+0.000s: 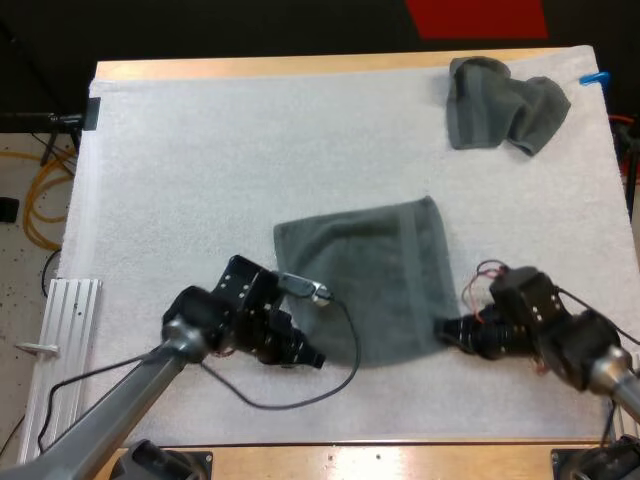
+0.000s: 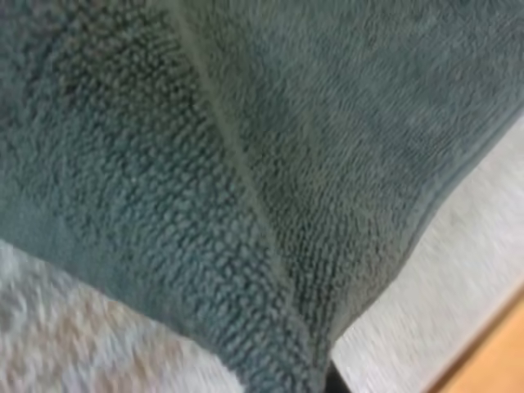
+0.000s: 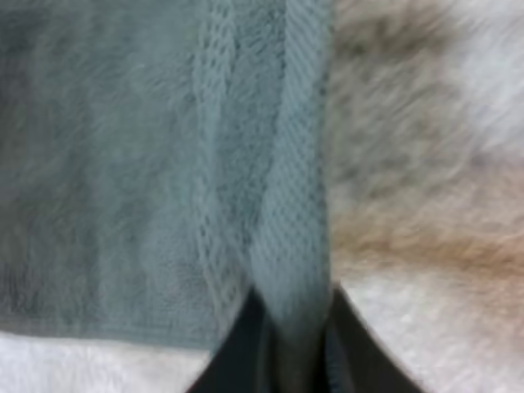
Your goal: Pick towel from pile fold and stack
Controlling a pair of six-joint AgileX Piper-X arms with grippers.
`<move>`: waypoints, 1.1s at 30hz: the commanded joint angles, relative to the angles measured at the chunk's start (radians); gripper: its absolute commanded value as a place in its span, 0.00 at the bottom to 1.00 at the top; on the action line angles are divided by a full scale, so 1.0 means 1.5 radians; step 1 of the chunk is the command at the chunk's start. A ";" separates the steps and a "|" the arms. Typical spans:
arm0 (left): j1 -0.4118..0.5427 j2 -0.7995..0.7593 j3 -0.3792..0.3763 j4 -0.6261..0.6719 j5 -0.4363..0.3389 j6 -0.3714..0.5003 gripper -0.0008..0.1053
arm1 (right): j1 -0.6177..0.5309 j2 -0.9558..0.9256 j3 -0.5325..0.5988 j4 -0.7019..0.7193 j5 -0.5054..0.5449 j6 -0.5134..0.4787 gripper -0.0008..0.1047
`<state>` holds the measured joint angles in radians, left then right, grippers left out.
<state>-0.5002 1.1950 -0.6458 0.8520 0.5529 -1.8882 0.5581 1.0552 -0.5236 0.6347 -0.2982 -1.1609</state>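
A dark grey-green towel (image 1: 370,280) is spread out, its near edge lifted, in the middle of the white mat (image 1: 200,180). My left gripper (image 1: 318,360) is at its near left corner. In the left wrist view the towel (image 2: 246,164) bunches down into a dark fingertip (image 2: 333,383), pinched there. At the near right corner is my right gripper (image 1: 440,330). Its black fingers (image 3: 237,352) press the towel's hemmed edge (image 3: 286,205) from both sides. A second towel (image 1: 500,105), crumpled, sits at the mat's far right.
A ribbed metal rail (image 1: 70,320) lies off the mat's left edge. The wooden table edge (image 1: 380,455) runs close behind both grippers. Bare mat stretches to the left and beyond the spread-out towel.
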 commanded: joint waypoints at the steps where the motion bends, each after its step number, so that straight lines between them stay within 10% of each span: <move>1: -0.002 -0.018 0.000 0.029 -0.004 0.002 0.01 | 0.012 -0.018 0.000 0.025 -0.002 0.013 0.01; 9: 0.000 -0.057 0.002 0.058 -0.006 0.008 0.01 | 0.077 -0.093 0.000 0.089 0.059 0.095 0.01; 17: 0.065 0.005 0.014 -0.092 -0.052 -0.041 0.01 | 0.018 -0.004 0.000 -0.065 0.076 0.174 0.01; 33: 0.200 0.196 0.014 -0.306 0.079 -0.045 0.01 | -0.079 0.201 0.000 -0.338 -0.008 0.209 0.01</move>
<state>-0.2004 1.4949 -0.6265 0.4039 0.6642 -1.9527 0.4418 1.3605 -0.5223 0.1401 -0.2992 -0.8485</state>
